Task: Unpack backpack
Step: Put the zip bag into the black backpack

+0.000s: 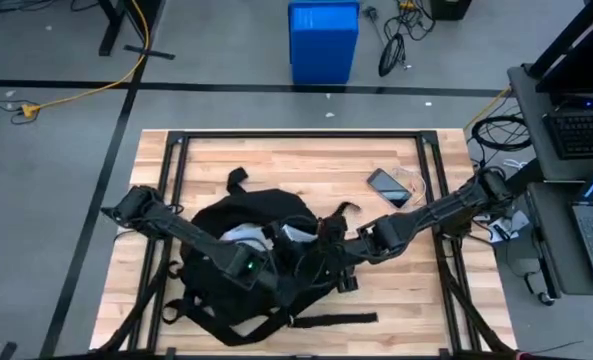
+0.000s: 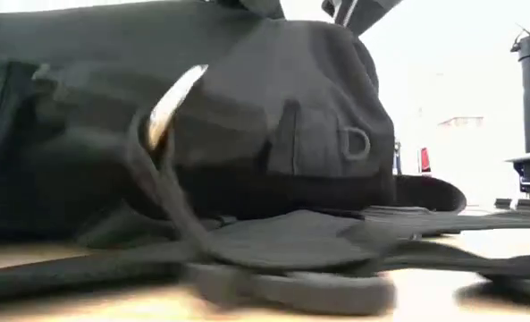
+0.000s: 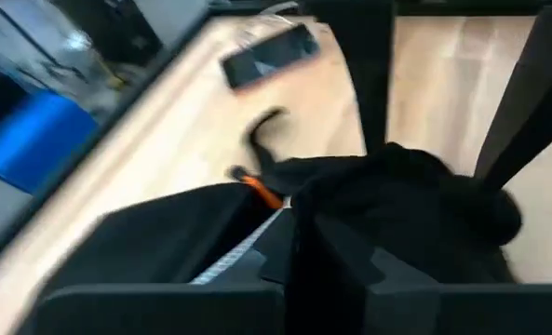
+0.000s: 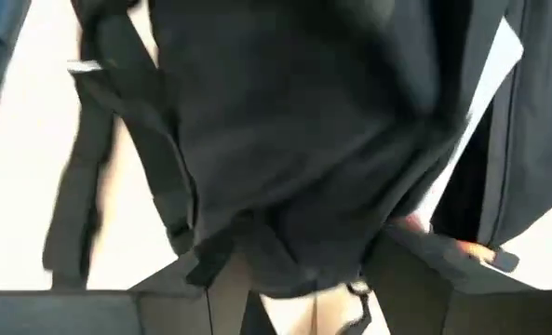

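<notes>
The left gripper [image 1: 259, 272] sits over the middle of the backpack [image 1: 238, 218]; whether its fingers are apart or together cannot be told. The backpack lies flat at the centre of the wooden table [image 1: 396, 300], its long axis running roughly left to right, straps [image 1: 326, 320] trailing toward the near edge. The right gripper [image 1: 328, 240] presses into the bag's right side, its fingers also unreadable. A phone [image 1: 388, 187] lies beyond it.

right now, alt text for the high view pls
A black backpack lies on a wooden table, with the left gripper and right gripper both at its fabric. A phone lies beyond it on the table.
</notes>
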`<state>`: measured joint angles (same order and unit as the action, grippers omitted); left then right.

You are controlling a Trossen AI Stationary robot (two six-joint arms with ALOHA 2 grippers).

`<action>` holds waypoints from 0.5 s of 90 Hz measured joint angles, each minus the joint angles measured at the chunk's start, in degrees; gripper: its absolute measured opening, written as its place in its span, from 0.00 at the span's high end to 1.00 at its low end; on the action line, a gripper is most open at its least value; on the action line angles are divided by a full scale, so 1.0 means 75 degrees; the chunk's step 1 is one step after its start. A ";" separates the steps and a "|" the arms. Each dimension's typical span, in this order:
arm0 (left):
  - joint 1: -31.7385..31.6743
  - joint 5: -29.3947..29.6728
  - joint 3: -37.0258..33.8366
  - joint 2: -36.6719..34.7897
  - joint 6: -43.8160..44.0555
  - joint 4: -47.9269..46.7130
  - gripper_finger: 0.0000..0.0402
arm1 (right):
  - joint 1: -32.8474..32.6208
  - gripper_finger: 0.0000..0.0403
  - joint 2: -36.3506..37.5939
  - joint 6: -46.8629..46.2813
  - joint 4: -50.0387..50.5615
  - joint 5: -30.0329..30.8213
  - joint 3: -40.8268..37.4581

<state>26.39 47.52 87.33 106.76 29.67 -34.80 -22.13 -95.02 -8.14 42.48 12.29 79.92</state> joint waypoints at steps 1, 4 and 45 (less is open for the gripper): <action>0.0002 -0.0025 0.0000 0.0000 -0.0002 0.0038 0.90 | -0.0002 0.56 0.0000 0.0013 -0.0056 0.0000 0.0000; 0.0009 -0.0080 0.0000 0.0000 -0.0019 0.0152 0.87 | -0.0003 0.56 0.0000 0.0075 -0.0250 0.0000 0.0000; 0.1101 -0.1043 0.0399 -0.1064 0.0235 -0.0977 0.49 | -0.0312 0.56 0.0000 0.0254 0.0376 -0.0291 -0.0085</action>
<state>34.65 39.70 90.32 98.78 31.43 -42.13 -24.47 -95.02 -6.24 45.30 10.11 79.29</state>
